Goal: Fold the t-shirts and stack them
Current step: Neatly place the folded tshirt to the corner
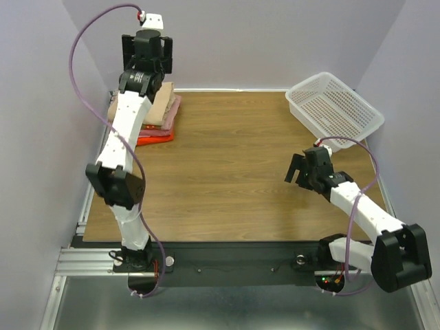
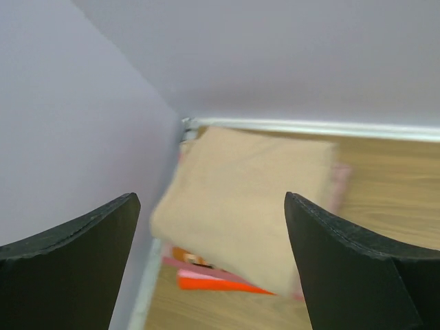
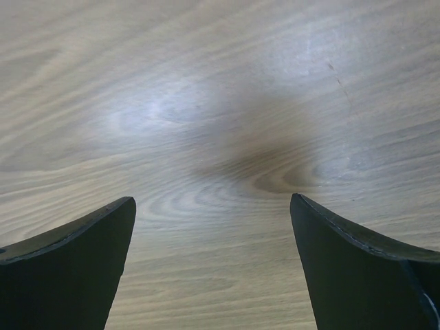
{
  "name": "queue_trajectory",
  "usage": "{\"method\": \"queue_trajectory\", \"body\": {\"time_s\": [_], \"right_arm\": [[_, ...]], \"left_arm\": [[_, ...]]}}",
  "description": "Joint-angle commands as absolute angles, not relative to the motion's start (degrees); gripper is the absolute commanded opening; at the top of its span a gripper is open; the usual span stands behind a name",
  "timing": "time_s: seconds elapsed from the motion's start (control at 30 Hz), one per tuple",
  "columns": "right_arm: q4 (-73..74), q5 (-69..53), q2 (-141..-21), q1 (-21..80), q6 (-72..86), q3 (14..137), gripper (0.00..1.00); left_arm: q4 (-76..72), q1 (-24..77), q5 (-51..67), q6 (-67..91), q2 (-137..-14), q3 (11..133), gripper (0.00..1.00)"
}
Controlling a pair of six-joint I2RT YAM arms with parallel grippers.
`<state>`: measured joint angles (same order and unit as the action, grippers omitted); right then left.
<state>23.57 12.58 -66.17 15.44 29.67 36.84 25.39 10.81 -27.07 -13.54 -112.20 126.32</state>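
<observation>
**Handling (judged).** Soft, light, limp cloth with no stiffness of its own. Likely to sag and come unfolded if lifted by one layer. Not fragile, and probably little slip against the finger pads. Take hold at a folded edge or corner, pinching all layers together. For shifting a whole folded tee, take two opposite edges, one per arm.

**Location.** Stack of t-shirts point(image 1: 157, 118) in the far left corner of the table point(image 1: 234, 165), close against the left wall, well apart from the white basket point(image 1: 337, 104) at far right.

**Appearance.** Tan tee point(image 2: 251, 199) on top: plain, smooth, folded to a flat rectangle. Pink tee point(image 1: 173, 112) beneath, only a strip showing along the right side. Red-orange tee point(image 1: 155, 138) lowest, jutting out at the near edge.

**Pincers.** Left gripper point(image 2: 210, 197) raised above the stack, jaws spread wide, nothing between them. Right gripper point(image 3: 212, 198) low over bare wood on the right, jaws likewise spread, empty.
</observation>
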Motion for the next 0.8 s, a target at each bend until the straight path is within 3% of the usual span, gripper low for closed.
{"method": "queue_trajectory", "body": {"time_s": [0.0, 0.07, 0.2, 0.37, 0.5, 0.77], "right_arm": [[22.0, 10.2, -61.0, 15.6, 29.9, 38.5, 1.0], [21.9, 9.8, -58.3, 15.6, 30.2, 38.1, 1.0], [22.1, 8.3, -55.3, 15.6, 31.0, 37.5, 1.0], [22.3, 6.5, -53.2, 15.6, 33.0, 36.0, 1.0], [22.3, 7.6, -51.6, 15.6, 34.0, 34.5, 1.0], [22.3, 8.0, -50.3, 15.6, 36.2, 32.3, 1.0]], "left_arm": [[30.2, 16.4, -22.9, 6.7, -99.5, 121.1, 0.98], [31.9, 18.1, -20.6, 13.7, -92.1, 114.6, 0.98], [21.5, 24.1, -19.1, 25.7, -75.0, 81.7, 0.98], [17.4, 30.2, -17.8, 39.3, -56.2, 53.2, 0.98], [19.9, 30.2, -20.1, 45.1, -48.7, 43.0, 0.98], [22.3, 30.2, -22.2, 45.8, -47.0, 42.2, 0.98]]}}
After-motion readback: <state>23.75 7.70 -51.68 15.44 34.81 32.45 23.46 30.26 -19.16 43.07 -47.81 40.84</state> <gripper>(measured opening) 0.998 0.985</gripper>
